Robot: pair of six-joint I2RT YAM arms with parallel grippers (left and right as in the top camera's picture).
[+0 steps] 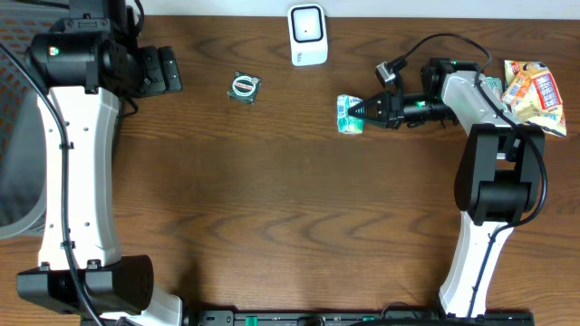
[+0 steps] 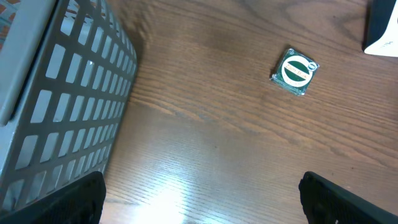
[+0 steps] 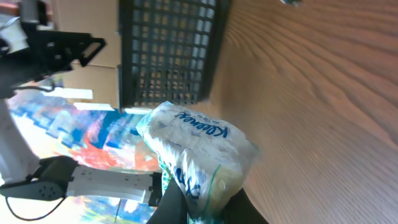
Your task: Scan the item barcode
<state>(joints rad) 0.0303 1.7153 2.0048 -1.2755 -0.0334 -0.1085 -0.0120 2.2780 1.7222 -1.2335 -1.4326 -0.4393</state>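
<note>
My right gripper (image 1: 362,112) is shut on a small Kleenex tissue pack (image 1: 348,115), held low over the table right of centre. In the right wrist view the pack (image 3: 198,147) sticks out beyond the fingers (image 3: 177,205), white with blue lettering, pinched at its lower end by my right gripper (image 3: 208,210). The white barcode scanner (image 1: 307,34) stands upright at the table's back edge, up and left of the pack. My left gripper (image 1: 169,71) hangs open at the far left; in its wrist view the left gripper (image 2: 202,205) has only bare wood between its fingers.
A small square green-and-white packet (image 1: 245,87) lies left of the scanner, also seen as the packet (image 2: 296,71). An orange snack bag (image 1: 535,92) lies at the far right. A grey mesh basket (image 2: 68,106) stands at the table's left edge.
</note>
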